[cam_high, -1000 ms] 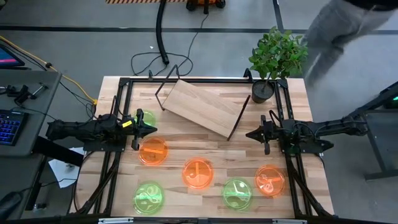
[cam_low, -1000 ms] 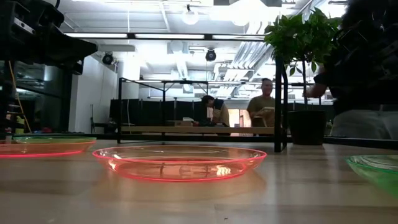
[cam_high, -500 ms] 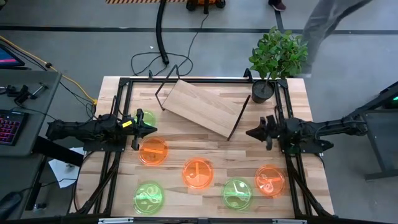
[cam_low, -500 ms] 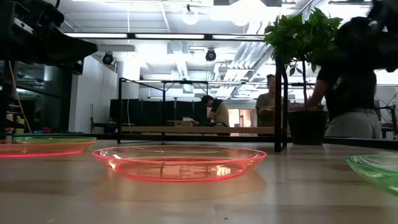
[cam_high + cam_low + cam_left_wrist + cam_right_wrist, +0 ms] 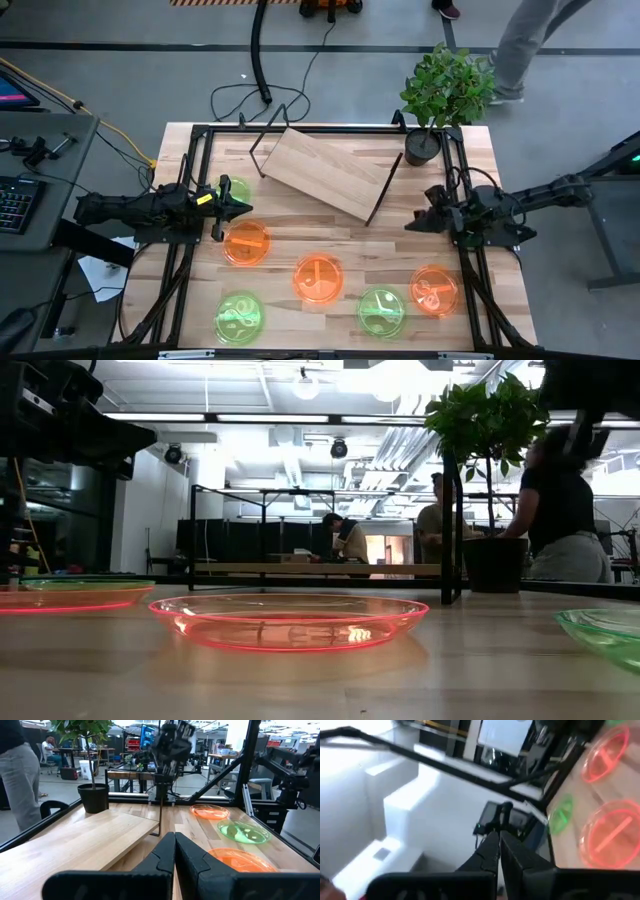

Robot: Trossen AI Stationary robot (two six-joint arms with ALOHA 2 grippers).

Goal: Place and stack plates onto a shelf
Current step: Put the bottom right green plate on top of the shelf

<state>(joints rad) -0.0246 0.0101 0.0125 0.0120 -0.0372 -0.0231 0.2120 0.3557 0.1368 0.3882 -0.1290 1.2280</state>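
Note:
Six plates lie flat on the table. Green plate (image 5: 235, 190) and orange plate (image 5: 247, 243) are near my left gripper (image 5: 245, 208). Orange plate (image 5: 318, 277) and green plate (image 5: 239, 317) lie nearer the table's near edge. Green plate (image 5: 382, 310) and orange plate (image 5: 434, 290) lie to the near side of my right gripper (image 5: 408, 225). The shelf (image 5: 322, 172) stands askew on its wire legs in the far middle, between the arms. Both grippers are shut, hold nothing and hover above the table, left gripper (image 5: 174, 840) and right gripper (image 5: 497, 842).
A potted plant (image 5: 440, 95) stands at the far right corner beside the shelf's right end. A dark metal frame (image 5: 300, 128) runs around the table. A person (image 5: 530, 40) walks on the floor beyond the far edge. Bare wood lies between the shelf and the plates.
My right gripper has drawn back a little toward the table's right and near edges and has turned about its wrist, so its view is now tilted. The person beyond the far edge has walked on. The plates, the shelf and my left arm have stayed still.

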